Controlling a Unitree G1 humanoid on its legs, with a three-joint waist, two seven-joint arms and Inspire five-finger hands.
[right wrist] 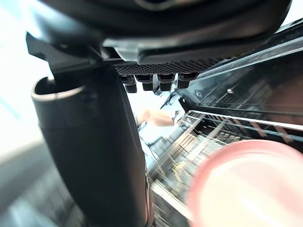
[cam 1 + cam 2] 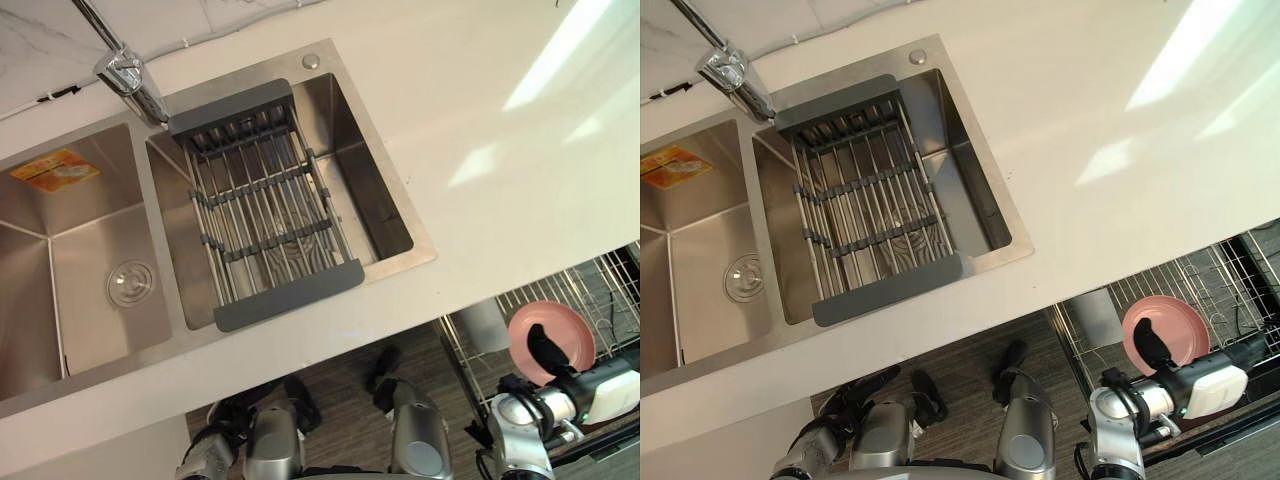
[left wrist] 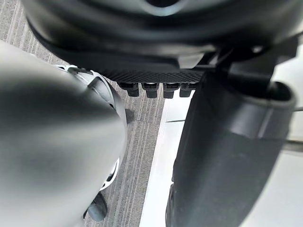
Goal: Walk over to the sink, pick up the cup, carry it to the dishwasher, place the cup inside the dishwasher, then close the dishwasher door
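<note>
Lowering the plate (image 2: 572,332) upright between the rack (image 2: 598,287) wires is advised; whether the right hand (image 2: 545,352) pinches it cannot be told.

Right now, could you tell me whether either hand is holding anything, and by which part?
Cannot be told: the right hand lies across the rim of the pink plate over the dishwasher rack. The left hand holds nothing.

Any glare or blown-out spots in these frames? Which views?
Left eye view: sunlight patches blow out the white countertop at upper right; the chrome tap glints; the stainless steel double sink reflects softly. Right wrist view: a bright white wash opposite the wire dishwasher rack.
</note>
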